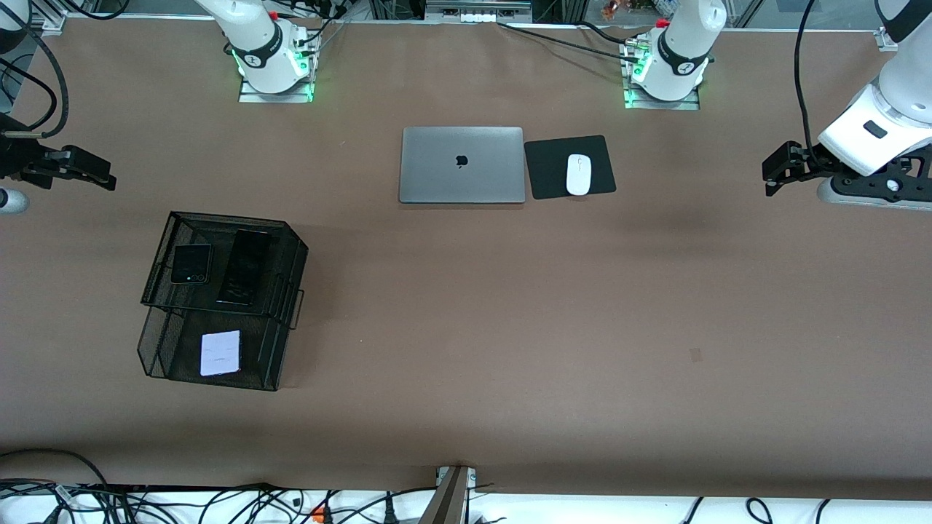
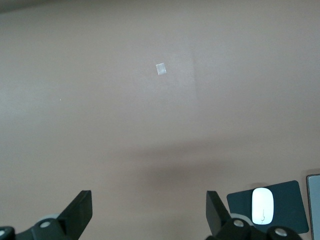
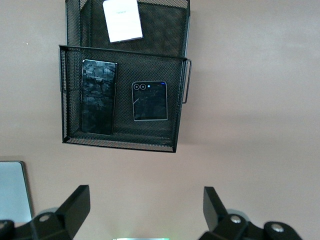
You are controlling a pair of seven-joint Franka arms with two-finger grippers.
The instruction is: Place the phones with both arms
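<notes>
Nearest the front camera, the pale phone (image 1: pixel 220 353) is lying in the rack's (image 1: pixel 156 291) lower tier; the flip phone (image 1: pixel 191 263) and long black phone (image 1: pixel 245 266) are lying on the upper tier, long axes pointing toward the bases. Right gripper (image 1: pixel 87 171) is hovering open over the table's right-arm end, the nearer hand. Laptop (image 1: pixel 461 164) and mouse (image 1: pixel 579 175) are sitting mid-table. Left gripper (image 1: pixel 783 169) is waiting open, well apart.

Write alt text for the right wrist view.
A two-tier black mesh rack on a brown table holds a long black phone beside a black flip phone on its upper tray and a pale phone on the lower; the open right gripper hangs empty above.
</notes>
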